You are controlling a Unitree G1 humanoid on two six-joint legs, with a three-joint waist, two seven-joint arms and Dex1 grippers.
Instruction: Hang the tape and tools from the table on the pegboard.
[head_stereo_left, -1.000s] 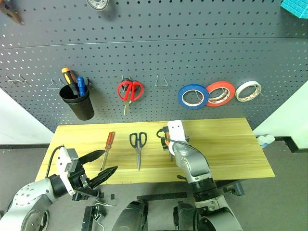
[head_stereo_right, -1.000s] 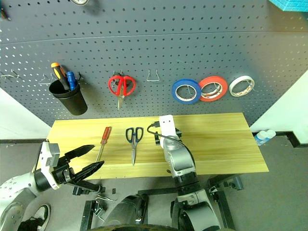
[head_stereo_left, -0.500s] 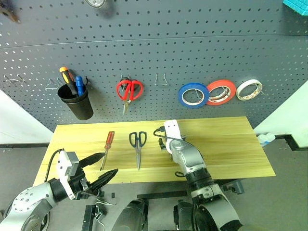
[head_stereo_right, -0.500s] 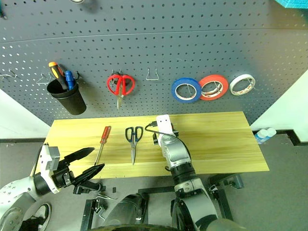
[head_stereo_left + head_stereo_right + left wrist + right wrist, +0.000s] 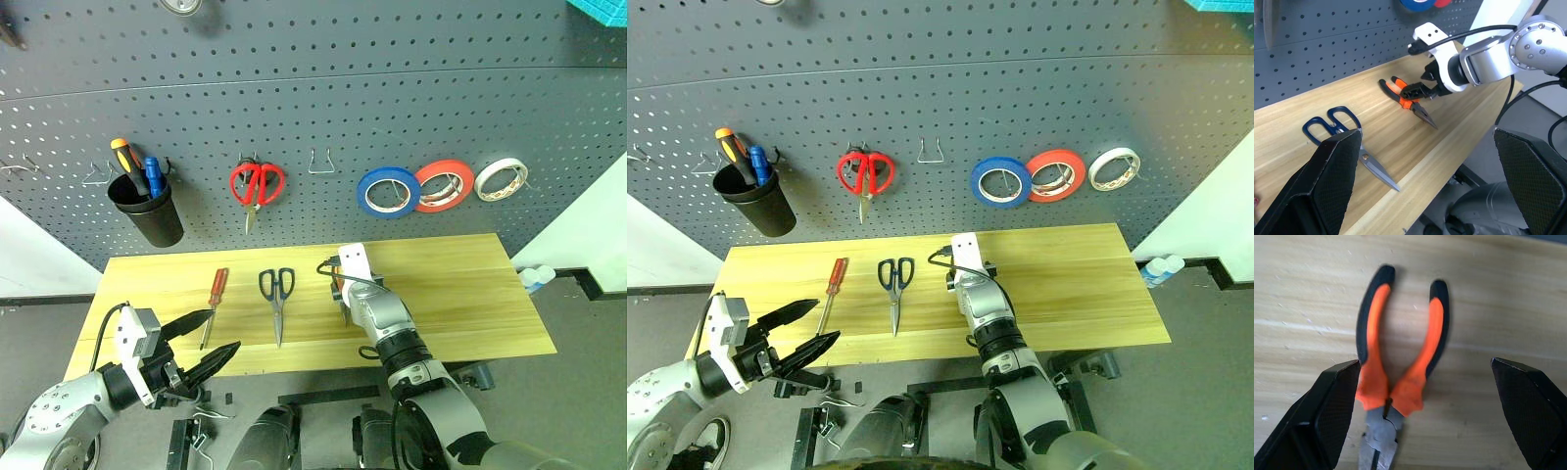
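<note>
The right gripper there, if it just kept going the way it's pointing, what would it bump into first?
Most likely the pliers: the right gripper hangs open just over their orange-and-black handles, which lie on the table between its fingers. How much gap remains is hard to judge.

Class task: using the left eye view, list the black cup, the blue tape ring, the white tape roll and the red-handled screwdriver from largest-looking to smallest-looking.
1. Black cup, clearly the bulkiest.
2. Red-handled screwdriver, longest but very slim.
3. Blue tape ring.
4. White tape roll, smallest.
The screwdriver lies nearer the camera than the hung items, so its place is unsure.
</note>
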